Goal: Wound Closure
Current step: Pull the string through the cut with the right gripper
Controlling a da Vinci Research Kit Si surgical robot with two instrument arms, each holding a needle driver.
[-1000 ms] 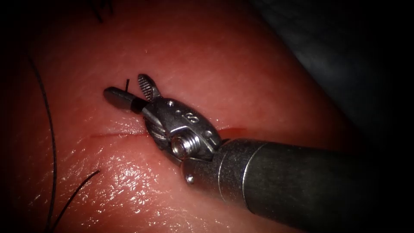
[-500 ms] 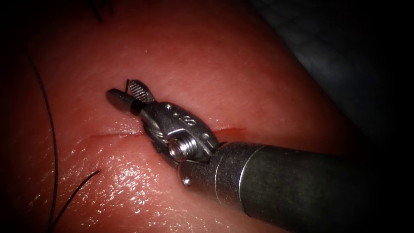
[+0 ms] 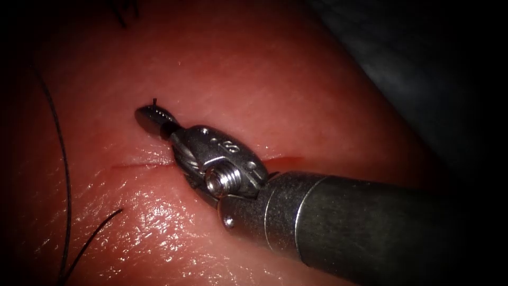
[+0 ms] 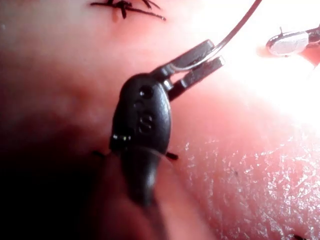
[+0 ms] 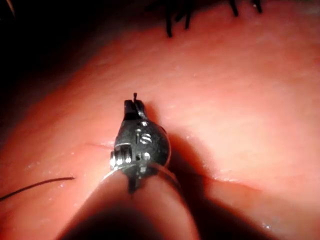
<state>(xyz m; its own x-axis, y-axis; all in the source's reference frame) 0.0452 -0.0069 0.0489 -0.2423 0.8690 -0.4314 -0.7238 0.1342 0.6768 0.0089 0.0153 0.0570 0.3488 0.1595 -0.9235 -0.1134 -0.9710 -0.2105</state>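
Observation:
My right tool reaches in from the right across the cut, and its jaws are shut on a short dark thread end. This thread end stands up out of the tissue just beyond the cut's left part. The right wrist view shows the same grip, with the stub poking out above the tool's tip. My left tool hangs above the tissue, shut on the curved silver needle near one end. The needle arcs away from the tool, free of the tissue.
A long black thread runs down the left of the tissue, and a loose end lies beside it. Dark knotted stitches sit away from the cut, beyond its far side. Red fluid marks the cut by the right tool's wrist.
The right tool's jaws stood wide open around the thread end, then narrowed, and are now shut on it. The tool slid slightly down and to the left.

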